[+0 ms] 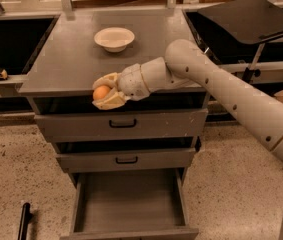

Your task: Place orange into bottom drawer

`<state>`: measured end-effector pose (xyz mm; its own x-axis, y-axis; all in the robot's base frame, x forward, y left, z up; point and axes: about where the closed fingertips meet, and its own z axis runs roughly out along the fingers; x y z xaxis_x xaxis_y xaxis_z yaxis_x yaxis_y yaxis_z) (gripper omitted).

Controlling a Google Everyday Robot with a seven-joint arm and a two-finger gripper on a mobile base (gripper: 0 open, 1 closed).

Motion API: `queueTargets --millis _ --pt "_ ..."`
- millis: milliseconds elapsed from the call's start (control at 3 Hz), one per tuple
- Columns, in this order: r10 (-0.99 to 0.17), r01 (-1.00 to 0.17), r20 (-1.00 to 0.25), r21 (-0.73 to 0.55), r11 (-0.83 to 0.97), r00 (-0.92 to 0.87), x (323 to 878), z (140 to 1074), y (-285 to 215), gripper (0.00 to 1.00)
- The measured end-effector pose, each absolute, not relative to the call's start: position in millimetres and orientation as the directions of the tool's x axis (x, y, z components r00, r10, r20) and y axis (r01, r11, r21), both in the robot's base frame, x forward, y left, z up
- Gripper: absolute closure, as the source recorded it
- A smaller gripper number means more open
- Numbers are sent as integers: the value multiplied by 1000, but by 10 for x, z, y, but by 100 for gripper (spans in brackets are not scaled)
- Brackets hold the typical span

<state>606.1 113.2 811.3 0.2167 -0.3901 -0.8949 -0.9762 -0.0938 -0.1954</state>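
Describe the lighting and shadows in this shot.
Camera view: soft overhead light, no glare on the cabinet top; the gripper, at the top's front edge, shut on the orange, is clearly lit; the gap beneath the top is dark shadow; the open bottom drawer is dimmer but readable.

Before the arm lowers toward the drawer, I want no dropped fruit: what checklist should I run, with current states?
1. Orange clamped in gripper: ok.
2. Bottom drawer pulled open: ok.
3. Its floor bare: ok.
4. Upper drawers shut: ok.
5. Gripper at drawer height: not ok, level with the cabinet top's front edge.
6. Bowl apart from arm: ok.
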Motion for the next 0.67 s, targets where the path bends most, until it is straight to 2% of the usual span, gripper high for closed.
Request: queueTargets --millis 667 --pt "-374 -979 -905 -174 -106 201 5998 8049 1152 100"
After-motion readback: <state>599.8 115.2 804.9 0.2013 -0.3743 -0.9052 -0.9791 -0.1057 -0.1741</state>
